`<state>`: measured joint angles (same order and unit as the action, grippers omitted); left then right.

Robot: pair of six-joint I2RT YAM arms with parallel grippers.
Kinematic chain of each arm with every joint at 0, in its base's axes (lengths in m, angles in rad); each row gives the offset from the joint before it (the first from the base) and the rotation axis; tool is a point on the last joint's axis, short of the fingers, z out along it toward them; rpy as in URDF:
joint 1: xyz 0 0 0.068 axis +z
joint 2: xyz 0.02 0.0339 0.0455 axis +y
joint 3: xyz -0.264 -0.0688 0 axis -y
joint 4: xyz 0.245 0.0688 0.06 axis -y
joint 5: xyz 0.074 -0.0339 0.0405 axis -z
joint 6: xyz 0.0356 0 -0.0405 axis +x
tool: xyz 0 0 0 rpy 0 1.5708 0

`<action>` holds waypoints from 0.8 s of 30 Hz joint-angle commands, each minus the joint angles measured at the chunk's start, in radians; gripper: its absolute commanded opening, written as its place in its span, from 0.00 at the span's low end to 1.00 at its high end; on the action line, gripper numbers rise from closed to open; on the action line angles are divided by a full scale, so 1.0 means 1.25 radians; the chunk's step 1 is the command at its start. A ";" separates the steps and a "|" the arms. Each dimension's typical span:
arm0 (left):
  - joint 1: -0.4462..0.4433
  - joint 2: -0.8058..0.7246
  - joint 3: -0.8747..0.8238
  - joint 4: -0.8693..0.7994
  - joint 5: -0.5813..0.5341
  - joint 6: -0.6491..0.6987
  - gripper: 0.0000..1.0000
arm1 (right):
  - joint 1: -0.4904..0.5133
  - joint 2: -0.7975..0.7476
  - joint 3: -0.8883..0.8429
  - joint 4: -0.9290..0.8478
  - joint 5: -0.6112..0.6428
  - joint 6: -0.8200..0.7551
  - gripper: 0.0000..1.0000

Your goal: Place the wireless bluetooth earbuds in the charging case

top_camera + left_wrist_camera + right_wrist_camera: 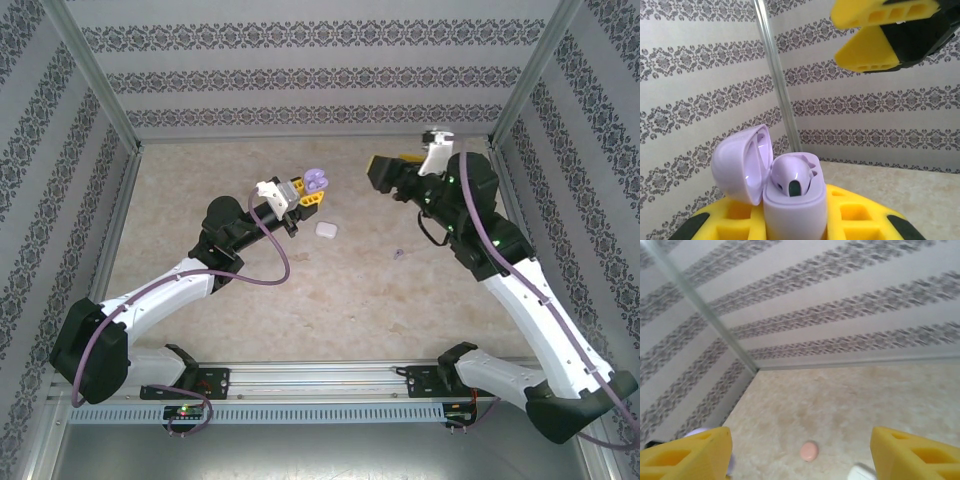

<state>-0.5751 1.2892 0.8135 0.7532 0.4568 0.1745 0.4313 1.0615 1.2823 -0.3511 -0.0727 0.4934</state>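
Table (pixel 200 320), seen from above. My left gripper (pixel 305 192), near 12 o'clock, is clenched on the lilac charging case (pixel 795 210), lid open, with a seated earbud (pixel 792 176) inside. My right gripper (pixel 385 172), at 1 o'clock, is released, jaws spread. The white case (pixel 326 229) lies central, with a loose earbud (pixel 398 253) at its 4 o'clock.

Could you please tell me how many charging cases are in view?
3: a purple case, open, in the left gripper; a white case on the table; a pinkish case on the table too. More may be hidden.
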 commanded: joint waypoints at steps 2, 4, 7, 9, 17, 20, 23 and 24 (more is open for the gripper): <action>-0.010 -0.017 -0.009 0.059 -0.047 -0.028 0.00 | -0.069 0.066 -0.039 -0.149 0.023 0.081 0.73; -0.010 -0.019 -0.011 0.059 -0.049 -0.029 0.00 | -0.096 0.108 -0.072 -0.181 0.046 0.107 0.72; -0.010 -0.021 -0.015 0.061 -0.047 -0.036 0.00 | -0.124 0.177 -0.116 -0.206 0.064 0.146 0.69; -0.010 -0.021 -0.018 0.062 -0.047 -0.040 0.00 | -0.130 0.223 -0.133 -0.219 0.091 0.167 0.68; -0.010 -0.025 -0.030 0.073 -0.046 -0.047 0.00 | -0.157 0.402 -0.162 -0.233 0.142 0.252 0.62; -0.010 -0.025 -0.031 0.078 -0.043 -0.048 0.00 | -0.168 0.449 -0.168 -0.223 0.113 0.277 0.57; -0.010 -0.020 -0.035 0.085 -0.041 -0.050 0.00 | -0.167 0.478 -0.174 -0.213 0.109 0.297 0.53; -0.010 -0.019 -0.036 0.087 -0.041 -0.051 0.00 | -0.167 0.485 -0.172 -0.212 0.109 0.302 0.52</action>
<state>-0.5751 1.2888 0.7788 0.7925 0.4061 0.1291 0.2241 1.6501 1.0756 -0.6140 0.0628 0.8204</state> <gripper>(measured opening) 0.215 0.522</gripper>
